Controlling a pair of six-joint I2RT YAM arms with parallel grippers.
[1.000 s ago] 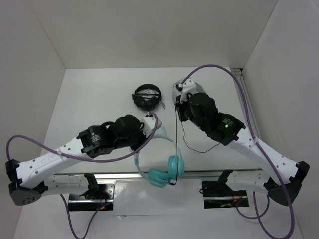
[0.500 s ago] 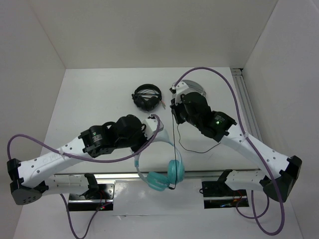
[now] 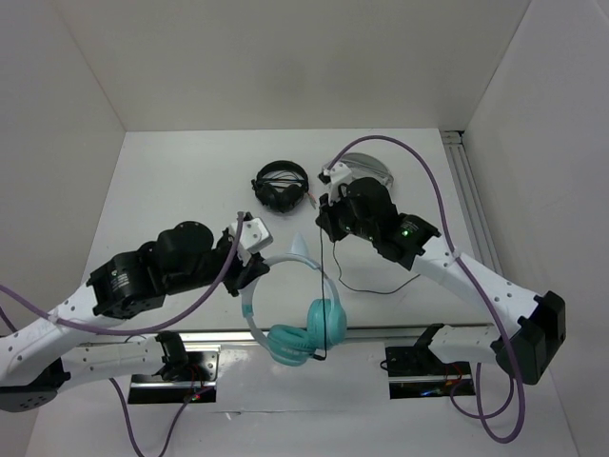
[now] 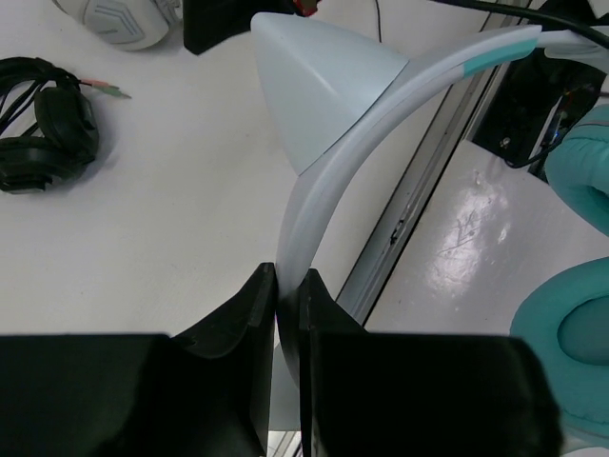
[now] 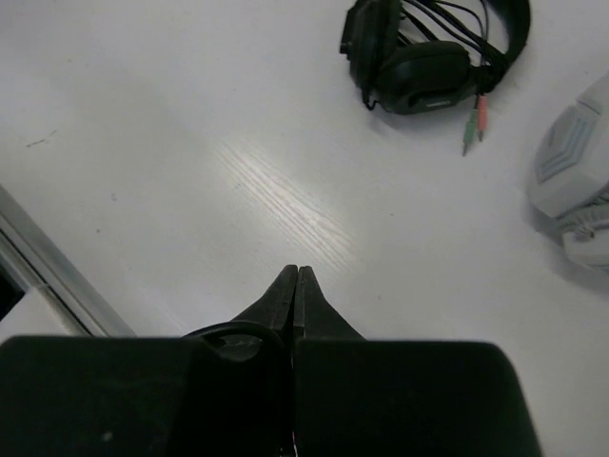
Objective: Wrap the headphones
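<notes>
The headphones (image 3: pixel 306 335) have teal ear cups, a pale headband (image 3: pixel 283 261) with a cat-ear point, and a thin black cable (image 3: pixel 324 286). My left gripper (image 3: pixel 249 272) is shut on the headband and holds the headphones up over the table's near edge, cups hanging low. In the left wrist view the headband (image 4: pixel 381 105) runs up from my shut left gripper (image 4: pixel 288 278), with a teal cup (image 4: pixel 571 343) at the right. My right gripper (image 3: pixel 324 221) is shut on the cable, which runs straight down to a cup. In the right wrist view the right gripper (image 5: pixel 297 278) is closed, with a cable loop (image 5: pixel 228 331) beside it.
All-black headphones (image 3: pixel 281 186) lie at the table's middle back, also in the right wrist view (image 5: pixel 428 48). Grey-white headphones (image 3: pixel 366 169) lie behind my right wrist. A slack cable loop (image 3: pixel 381 284) rests on the table. A metal rail (image 3: pixel 381 333) runs along the near edge.
My left arm has risen, carrying the headphones with it. My right gripper has shifted slightly left with the cable, which now hangs straighter.
</notes>
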